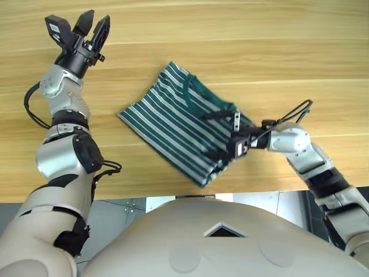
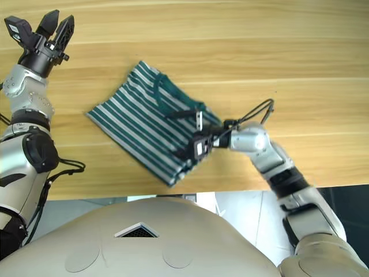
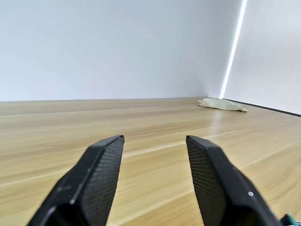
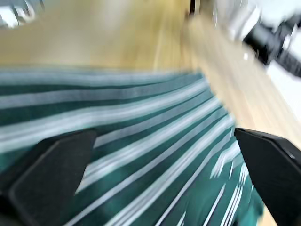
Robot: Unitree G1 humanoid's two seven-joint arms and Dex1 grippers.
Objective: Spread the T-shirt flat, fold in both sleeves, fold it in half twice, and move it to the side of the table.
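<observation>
Nearest me, the right gripper [image 1: 222, 135] sits over the T-shirt's [image 1: 167, 124] three o'clock side, fingers spread wide and gripping nothing, hiding that hem. The shirt lies folded mid-tabletop [image 1: 259, 57]. At ten o'clock the left gripper [image 1: 96, 20] is raised, fingers parted, empty. Farther off there's a pale lump [image 3: 221, 104] I can't make out.

A crumpled pale cloth [image 3: 222, 104] lies near the white wall [image 3: 117, 47], below a bright light strip [image 3: 233, 47].
</observation>
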